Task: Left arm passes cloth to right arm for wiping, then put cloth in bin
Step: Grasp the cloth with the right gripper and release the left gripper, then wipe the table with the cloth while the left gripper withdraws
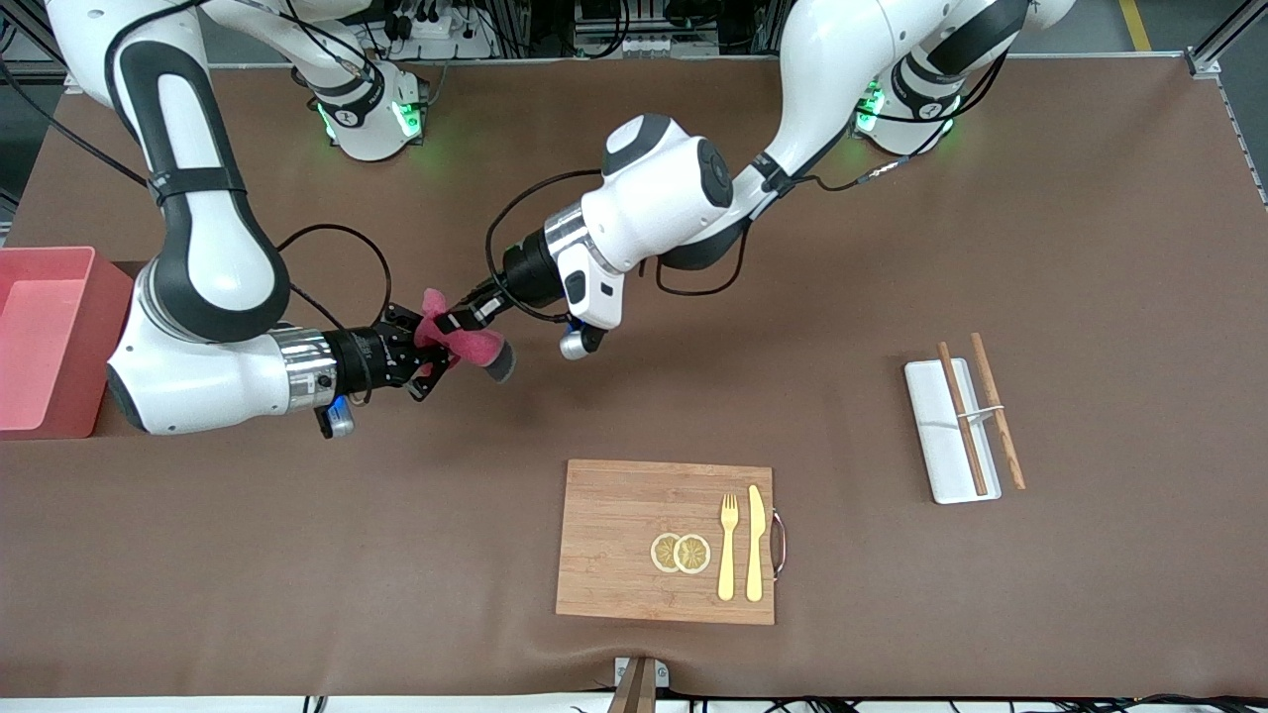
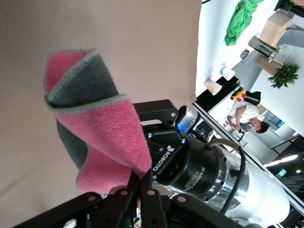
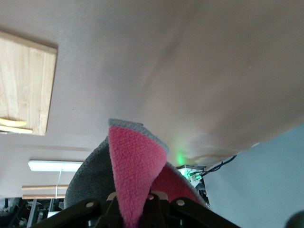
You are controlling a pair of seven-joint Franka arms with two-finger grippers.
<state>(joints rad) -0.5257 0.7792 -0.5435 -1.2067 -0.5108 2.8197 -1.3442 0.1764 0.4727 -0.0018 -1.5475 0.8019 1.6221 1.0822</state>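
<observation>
Both my grippers are clamped on the same cloth right now, up in the air over the bare brown table, toward my right arm's end of it. My left gripper comes in from the middle of the table with its fingers pinched together on one bit of the fabric. My right gripper meets it from the bin's end, fingers closed on the cloth too, so the thing hangs bunched between the two.

The cloth is fuzzy crimson-pink fleece with a dark grey reverse and a paler grey stitched edge. It's floppy and folded over on itself, so both colours show at once, with a grey corner drooping down.

The left wrist view shows the fold best: pink face curling over the grey side, plus my right gripper's black body right up against it. The right wrist view catches a pink flap standing up from between my fingers, with a corner of the wooden cutting board.

The front view shows the rest. The salmon-pink bin sits at the table's edge by my right arm. The cutting board carries two lemon slices, a yellow fork and a knife. A white tray holds wooden chopsticks at my left arm's end.
</observation>
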